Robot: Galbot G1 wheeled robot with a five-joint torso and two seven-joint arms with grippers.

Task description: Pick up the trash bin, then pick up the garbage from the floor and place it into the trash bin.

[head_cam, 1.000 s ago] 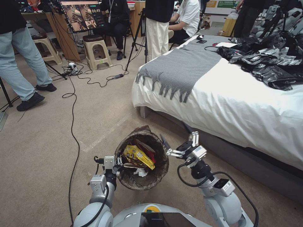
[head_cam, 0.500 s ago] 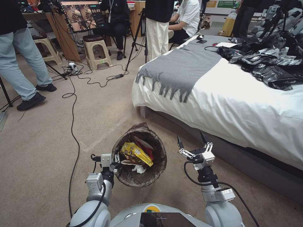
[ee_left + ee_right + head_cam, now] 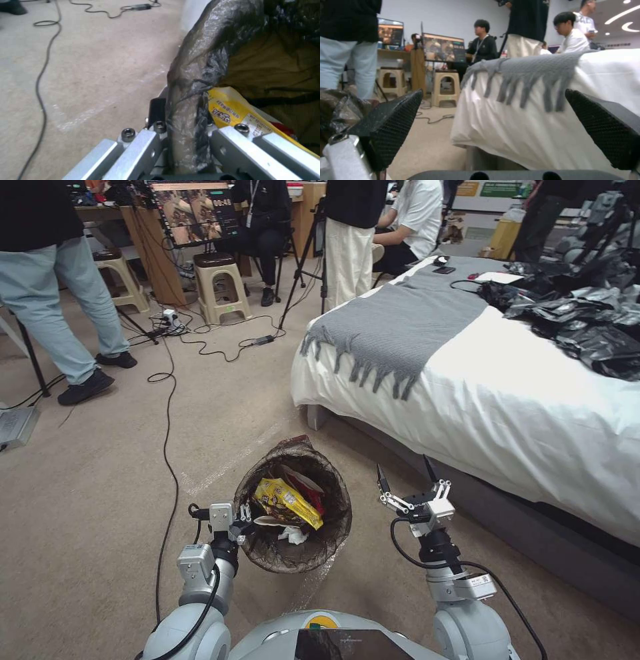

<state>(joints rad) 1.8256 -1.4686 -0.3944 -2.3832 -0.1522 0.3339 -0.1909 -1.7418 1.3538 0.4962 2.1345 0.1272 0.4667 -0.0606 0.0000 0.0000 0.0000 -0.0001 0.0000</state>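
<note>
On the far left a person in light jeans stands on the beige carpet [image 3: 87, 473], and a black cable [image 3: 165, 460] trails from the far desks toward the near floor. A monitor [image 3: 198, 210] on the far left desk shows a timer whose digits are too small to read with certainty.

The left gripper [image 3: 241, 515] sits near and left of centre, clamped on the left rim of the trash bin [image 3: 263, 548]. In the left wrist view the gripper [image 3: 186, 140] pinches the rim, with the dark liner bag folded over it between its metal fingers [image 3: 233, 147]. The trash bin [image 3: 200, 75] stands just right of that arm, its mouth open upward. Inside it lies the garbage [image 3: 288, 503]: a yellow snack wrapper on top, red scraps beside it and white tissue nearer the robot. The wrapper [image 3: 230, 112] carries dark printed characters, too blurred to read.

Right of the bin, apart from it, the right gripper [image 3: 404, 483] hangs over the carpet with its two black fingers spread wide and nothing between them. In the right wrist view the textured pads [image 3: 396, 120] stand well apart, facing the bed [image 3: 533, 120].

The bed [image 3: 507, 407] fills the right side, its white sheet hanging down. A grey fringed blanket [image 3: 400, 323] lies across it, and a heap of black-and-silver foil bags [image 3: 587, 320] sits at the far right.
</note>
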